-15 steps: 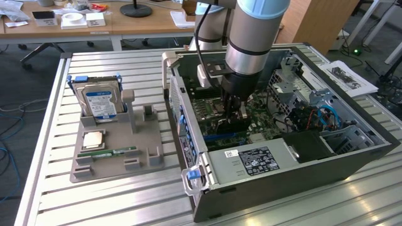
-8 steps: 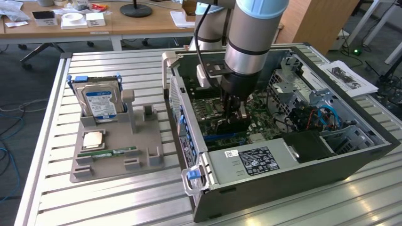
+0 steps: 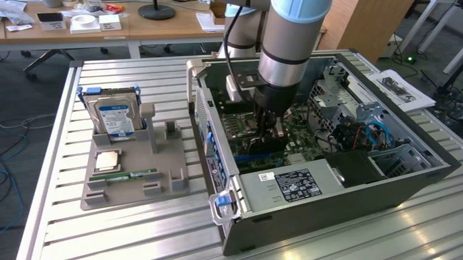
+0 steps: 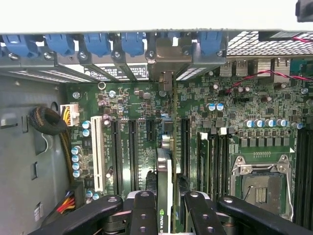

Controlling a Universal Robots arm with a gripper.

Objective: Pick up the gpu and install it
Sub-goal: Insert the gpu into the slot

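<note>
A: Slatted counter (image 3: 130, 227) holds the open case (image 3: 347, 206). Where's the gpu (image 4: 165, 191)?

B: My fingers (image 4: 144, 210) squeeze it on edge, so it lines up over a board (image 4: 234, 112) slot.

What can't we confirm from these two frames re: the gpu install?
- Whether the gpu edge is seated in its slot: wrist view, seen edge-on, its lower part hidden by the gripper.
- The card itself in the exterior view: hidden behind the gripper and arm, inside the computer case.
- Bracket fit at the rear blue latches: wrist view, not clearly seen.
</note>
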